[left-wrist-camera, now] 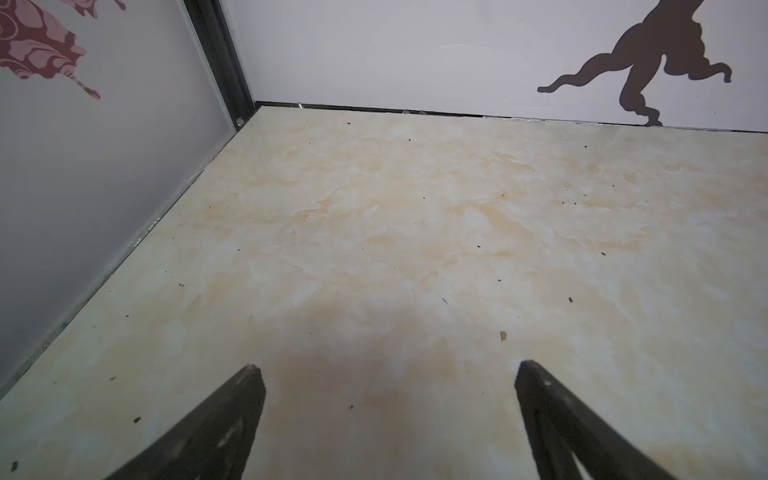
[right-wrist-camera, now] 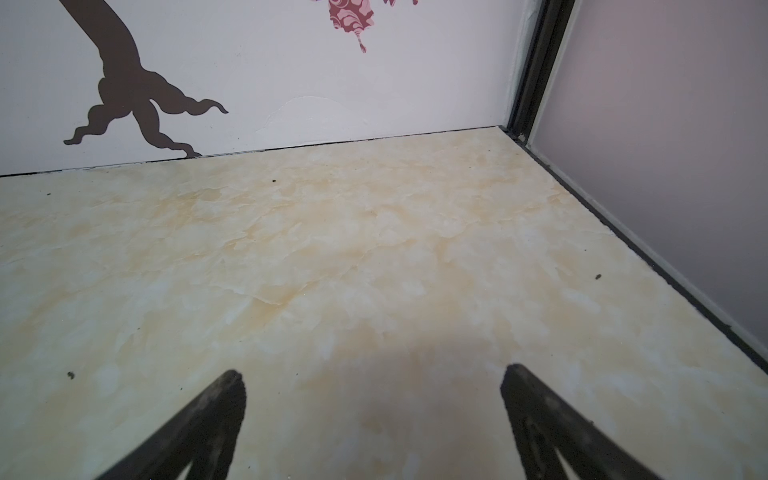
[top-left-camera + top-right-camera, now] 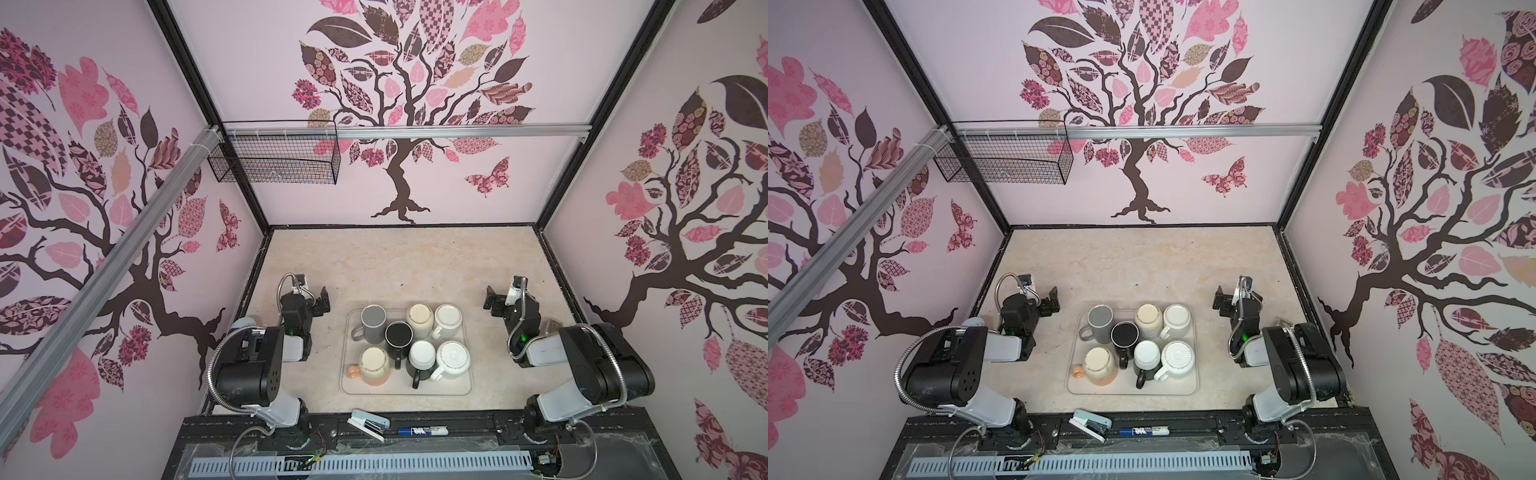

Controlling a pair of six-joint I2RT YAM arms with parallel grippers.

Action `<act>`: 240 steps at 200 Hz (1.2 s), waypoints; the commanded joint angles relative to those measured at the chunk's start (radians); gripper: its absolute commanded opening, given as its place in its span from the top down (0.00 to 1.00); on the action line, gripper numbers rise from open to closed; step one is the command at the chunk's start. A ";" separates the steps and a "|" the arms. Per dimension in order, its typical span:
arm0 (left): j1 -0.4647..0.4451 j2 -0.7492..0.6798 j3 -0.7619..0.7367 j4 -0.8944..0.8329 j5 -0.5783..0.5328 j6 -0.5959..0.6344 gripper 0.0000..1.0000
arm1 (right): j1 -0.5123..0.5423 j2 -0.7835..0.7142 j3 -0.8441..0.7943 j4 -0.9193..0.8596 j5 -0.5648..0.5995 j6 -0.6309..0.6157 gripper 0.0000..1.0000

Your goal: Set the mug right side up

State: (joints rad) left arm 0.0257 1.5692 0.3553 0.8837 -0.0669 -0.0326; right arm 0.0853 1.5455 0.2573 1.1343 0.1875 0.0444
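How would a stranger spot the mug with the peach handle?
In the middle of the marbled table lies a clear tray. The peach mug stands in the tray corner nearest the left arm. It alone has a peach lower body under a cream top, and a peach handle.

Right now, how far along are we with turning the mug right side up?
Done: nothing visible; the cream, orange-handled ceramic mug looks base-up in the clear plastic tray. In hand: nothing; left pincer and right pincer are open, off the tray. Left: grasp, flip, set down.
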 commanded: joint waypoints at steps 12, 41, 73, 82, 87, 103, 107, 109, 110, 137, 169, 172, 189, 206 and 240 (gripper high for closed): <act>-0.001 0.009 0.027 0.031 -0.007 0.002 0.03 | -0.006 0.019 0.028 0.028 0.012 -0.014 0.00; -0.001 0.008 0.027 0.032 -0.007 0.002 0.03 | -0.006 0.018 0.029 0.030 0.012 -0.014 0.00; 0.001 0.011 0.027 0.031 -0.003 -0.001 0.03 | -0.007 0.018 0.029 0.028 0.011 -0.013 0.00; 0.008 0.011 0.029 0.030 0.010 -0.003 0.03 | -0.008 0.018 0.027 0.029 0.011 -0.013 0.00; 0.011 0.010 0.028 0.031 0.016 -0.005 0.03 | -0.008 0.016 0.027 0.029 0.009 -0.013 0.00; 0.011 0.011 0.028 0.031 0.016 -0.004 0.03 | -0.008 0.016 0.027 0.030 0.010 -0.012 0.00; 0.011 0.011 0.028 0.032 0.016 -0.005 0.03 | -0.008 0.016 0.027 0.031 0.010 -0.012 0.00; 0.012 0.010 0.028 0.031 0.017 -0.005 0.03 | -0.008 0.016 0.025 0.032 0.010 -0.012 0.00; 0.011 0.010 0.028 0.032 0.017 -0.005 0.03 | -0.008 0.016 0.025 0.032 0.010 -0.012 0.00; 0.013 0.011 0.029 0.030 0.016 -0.005 0.03 | -0.008 0.016 0.027 0.030 0.009 -0.012 0.00; 0.013 0.012 0.031 0.027 0.018 -0.003 0.03 | -0.007 0.020 0.031 0.025 0.009 -0.012 0.00; 0.012 0.012 0.031 0.027 0.017 -0.003 0.02 | -0.007 0.019 0.033 0.021 0.008 -0.012 0.00; 0.011 0.012 0.031 0.026 0.017 -0.002 0.03 | -0.009 0.021 0.036 0.015 0.001 -0.011 0.00; 0.011 0.011 0.032 0.026 0.016 -0.001 0.03 | -0.016 0.023 0.042 0.007 -0.012 -0.008 0.00; -0.047 -0.105 0.032 -0.069 -0.061 0.054 0.03 | -0.023 0.016 0.036 0.009 -0.025 -0.004 0.00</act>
State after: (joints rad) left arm 0.0216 1.5589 0.3553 0.8696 -0.0750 -0.0242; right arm 0.0723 1.5475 0.2726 1.1275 0.1749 0.0448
